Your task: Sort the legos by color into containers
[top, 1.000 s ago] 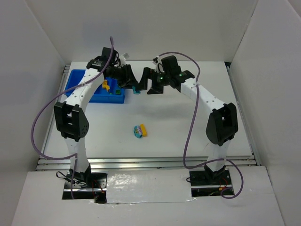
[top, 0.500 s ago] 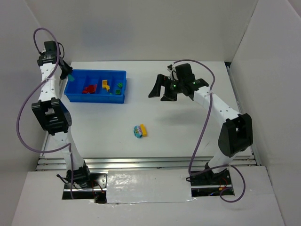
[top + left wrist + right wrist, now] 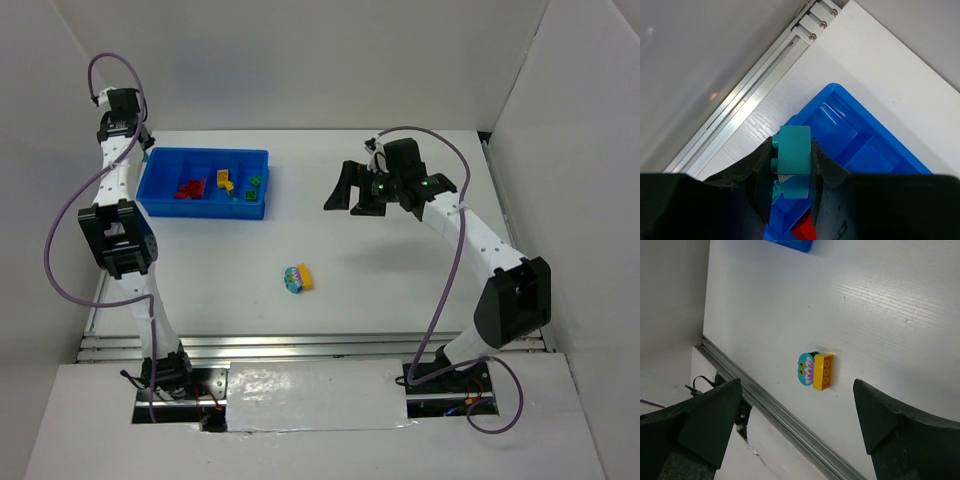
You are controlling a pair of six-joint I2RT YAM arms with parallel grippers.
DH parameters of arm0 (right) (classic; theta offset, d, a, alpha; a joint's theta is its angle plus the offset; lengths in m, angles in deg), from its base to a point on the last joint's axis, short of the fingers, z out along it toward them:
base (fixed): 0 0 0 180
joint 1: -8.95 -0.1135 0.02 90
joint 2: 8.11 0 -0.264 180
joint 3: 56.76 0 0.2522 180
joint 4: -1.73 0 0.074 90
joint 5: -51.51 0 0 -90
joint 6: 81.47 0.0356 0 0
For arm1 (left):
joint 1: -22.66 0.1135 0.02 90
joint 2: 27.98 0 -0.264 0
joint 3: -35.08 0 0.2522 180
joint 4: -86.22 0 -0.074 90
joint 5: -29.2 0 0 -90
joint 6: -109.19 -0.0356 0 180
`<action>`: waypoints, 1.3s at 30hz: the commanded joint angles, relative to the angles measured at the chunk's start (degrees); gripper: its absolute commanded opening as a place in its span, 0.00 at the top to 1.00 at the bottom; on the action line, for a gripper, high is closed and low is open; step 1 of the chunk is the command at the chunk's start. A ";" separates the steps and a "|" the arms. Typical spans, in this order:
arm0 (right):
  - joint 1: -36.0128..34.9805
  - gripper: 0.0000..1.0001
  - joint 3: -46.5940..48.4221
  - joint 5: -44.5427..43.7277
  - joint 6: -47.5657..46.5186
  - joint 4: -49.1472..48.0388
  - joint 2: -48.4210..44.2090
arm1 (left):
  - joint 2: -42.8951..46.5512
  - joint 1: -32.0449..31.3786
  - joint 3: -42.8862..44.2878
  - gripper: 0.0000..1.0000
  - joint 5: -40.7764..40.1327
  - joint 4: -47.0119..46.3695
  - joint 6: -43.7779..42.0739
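1. Clamping a small teal plastic brick (image 3: 792, 152) between its black fingers (image 3: 760, 167), the left gripper (image 3: 141, 151) hangs at the upper left of the overhead frame, above the left end of the bright blue rectangular plastic tray (image 3: 200, 211).
2. Its wrist view puts the brick over the tray's end corner, close to the rim. A red brick (image 3: 802, 231) shows at the bottom edge of the frame, and an aluminium rail (image 3: 760, 80) runs past on the left.
3. First risk: a release this near the rim could clip the wall and bounce the brick onto the white table (image 3: 400, 290) or toward the rail.
4. Second risk: a release too far inward could drop it among the red bricks (image 3: 187, 188) in the next compartment. The end compartment looks bare from overhead.
5. The right gripper (image 3: 350, 190), fingers spread wide with nothing between them, hovers right of centre in the overhead frame.
6. Its camera shows a yellow plastic brick (image 3: 823, 371) touching a round cyan piece (image 3: 805, 369) at mid-frame, well apart from the tray. Because the two touch, closing on one would likely drag or knock the other. A double pick would carry two colours toward one compartment.
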 commanded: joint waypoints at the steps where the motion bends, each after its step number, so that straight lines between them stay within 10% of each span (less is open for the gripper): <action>1: 1.08 0.00 -0.81 -0.28 -0.99 -0.43 -1.44 | -1.96 0.22 2.51 0.90 2.74 -5.31 -3.48; 24: 6.79 0.00 9.82 4.81 -0.20 10.64 17.45 | -3.73 -2.24 -1.36 0.80 9.79 -1.54 -9.36; 32: 8.82 0.00 13.69 9.65 1.56 10.73 22.56 | -2.85 -2.24 -3.72 0.20 4.33 -0.65 -11.48; 39: 8.64 0.00 14.31 8.43 0.51 10.99 21.95 | -3.29 -1.63 -0.84 0.10 3.45 0.40 -10.60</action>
